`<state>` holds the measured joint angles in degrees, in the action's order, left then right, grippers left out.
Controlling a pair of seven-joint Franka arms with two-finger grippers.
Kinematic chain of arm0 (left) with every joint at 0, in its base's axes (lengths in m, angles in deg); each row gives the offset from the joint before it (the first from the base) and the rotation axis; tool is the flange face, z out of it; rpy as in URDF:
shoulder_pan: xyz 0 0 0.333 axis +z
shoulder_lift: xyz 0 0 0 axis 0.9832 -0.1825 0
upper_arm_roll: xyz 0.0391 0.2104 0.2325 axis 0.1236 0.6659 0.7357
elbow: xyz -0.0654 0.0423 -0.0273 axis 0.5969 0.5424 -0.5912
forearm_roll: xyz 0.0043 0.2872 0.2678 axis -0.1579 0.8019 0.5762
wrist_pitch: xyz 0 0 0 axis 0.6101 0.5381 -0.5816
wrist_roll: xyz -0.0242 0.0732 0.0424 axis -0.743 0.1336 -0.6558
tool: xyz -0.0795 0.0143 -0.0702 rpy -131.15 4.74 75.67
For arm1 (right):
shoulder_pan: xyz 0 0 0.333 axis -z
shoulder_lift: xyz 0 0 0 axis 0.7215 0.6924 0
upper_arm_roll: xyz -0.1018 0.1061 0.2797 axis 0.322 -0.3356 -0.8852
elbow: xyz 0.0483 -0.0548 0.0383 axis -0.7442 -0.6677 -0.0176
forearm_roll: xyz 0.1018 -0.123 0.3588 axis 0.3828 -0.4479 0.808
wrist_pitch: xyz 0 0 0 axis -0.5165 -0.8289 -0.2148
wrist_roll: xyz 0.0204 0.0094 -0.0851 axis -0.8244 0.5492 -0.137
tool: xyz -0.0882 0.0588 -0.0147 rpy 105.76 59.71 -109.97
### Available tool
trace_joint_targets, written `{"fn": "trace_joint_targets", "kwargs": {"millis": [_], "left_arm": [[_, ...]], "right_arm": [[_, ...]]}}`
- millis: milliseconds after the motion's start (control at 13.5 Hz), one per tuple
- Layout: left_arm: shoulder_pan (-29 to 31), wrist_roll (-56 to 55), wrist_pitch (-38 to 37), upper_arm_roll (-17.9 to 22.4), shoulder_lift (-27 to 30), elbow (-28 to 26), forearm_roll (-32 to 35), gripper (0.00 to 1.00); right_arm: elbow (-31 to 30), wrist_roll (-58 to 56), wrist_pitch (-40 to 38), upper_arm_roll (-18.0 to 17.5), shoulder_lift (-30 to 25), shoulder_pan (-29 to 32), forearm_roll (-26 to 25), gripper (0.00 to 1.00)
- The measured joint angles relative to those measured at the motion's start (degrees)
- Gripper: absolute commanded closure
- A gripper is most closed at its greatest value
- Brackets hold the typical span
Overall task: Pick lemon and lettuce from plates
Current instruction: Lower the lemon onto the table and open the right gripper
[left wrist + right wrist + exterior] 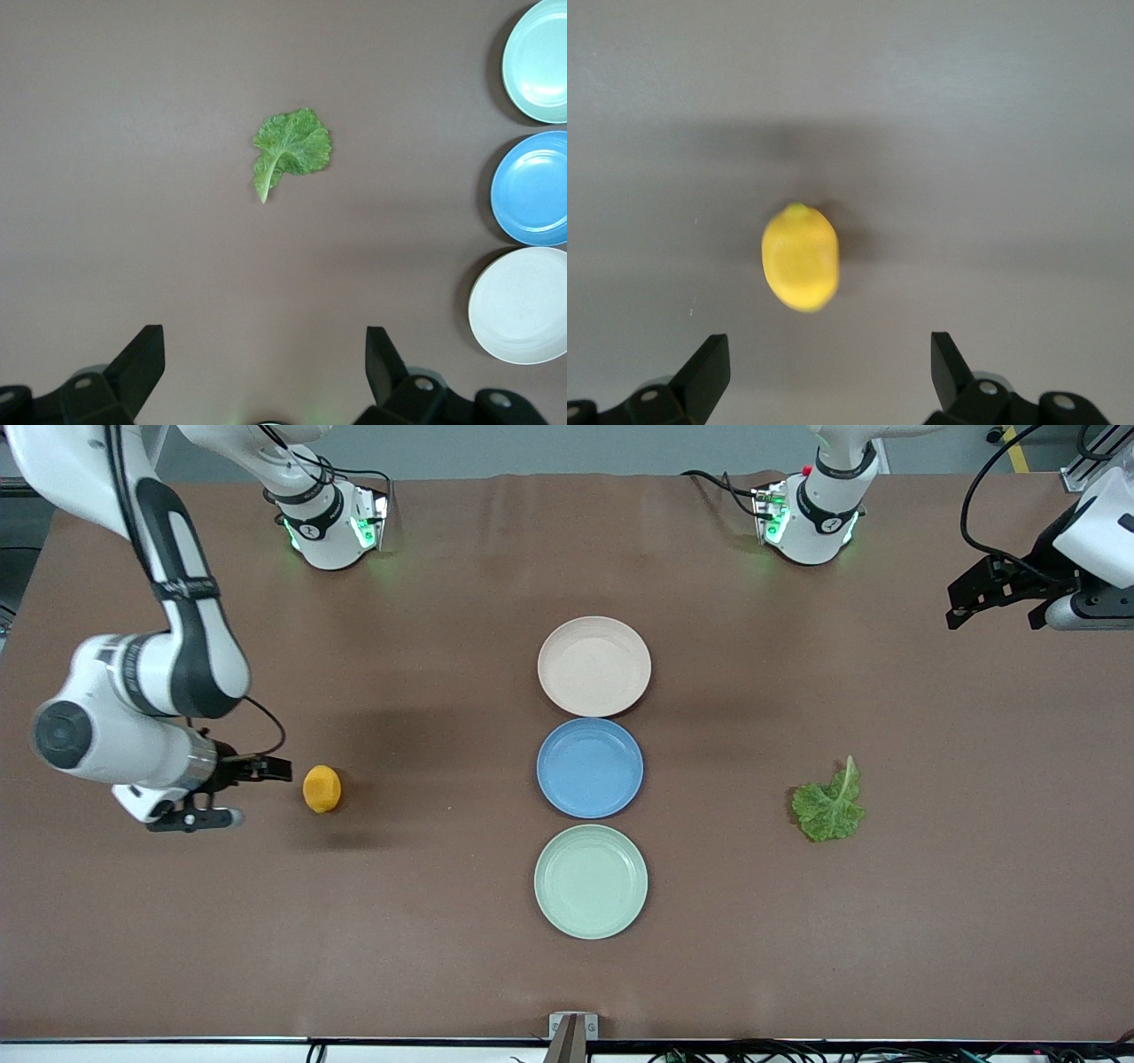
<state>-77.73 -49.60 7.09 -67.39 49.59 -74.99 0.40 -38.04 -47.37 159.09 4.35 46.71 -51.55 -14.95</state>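
Note:
The lemon [322,788] lies on the bare table toward the right arm's end, not on a plate; it also shows in the right wrist view [800,257]. My right gripper [266,792] is open and empty beside it, fingers apart [830,359]. The lettuce [829,806] lies flat on the table toward the left arm's end, also seen in the left wrist view [291,149]. My left gripper [992,620] is open and empty, raised over the table's end, apart from the leaf [266,354]. The beige-pink plate [594,666] and the mint green plate [591,881] are empty.
A blue plate [590,768] sits empty between the two other plates in a row at the table's middle. The left wrist view shows all three: mint [540,57], blue [534,188], beige [523,305]. Both arm bases stand along the table's edge.

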Motion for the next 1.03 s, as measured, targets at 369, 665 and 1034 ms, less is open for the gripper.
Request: {"fn": "trace_joint_targets", "kwargs": {"millis": [369,665,1034], "left_arm": [[0.02,0.03,0.06,0.02,0.02,0.03,0.0,0.0],[0.03,0.03,0.31,0.02,-0.03,0.0,0.0,0.0],[0.03,0.05,0.45,0.02,-0.11,-0.03,0.0,0.0]], "right_arm": [[14.33,-0.15,-18.47,3.12,-2.83,0.48,-1.61,0.0],[22.63,-0.15,-23.88,3.28,-2.85,1.55,-1.62,0.0],[24.94,-0.15,-24.48,3.27,-2.52,2.75,-1.11,0.0]]}}
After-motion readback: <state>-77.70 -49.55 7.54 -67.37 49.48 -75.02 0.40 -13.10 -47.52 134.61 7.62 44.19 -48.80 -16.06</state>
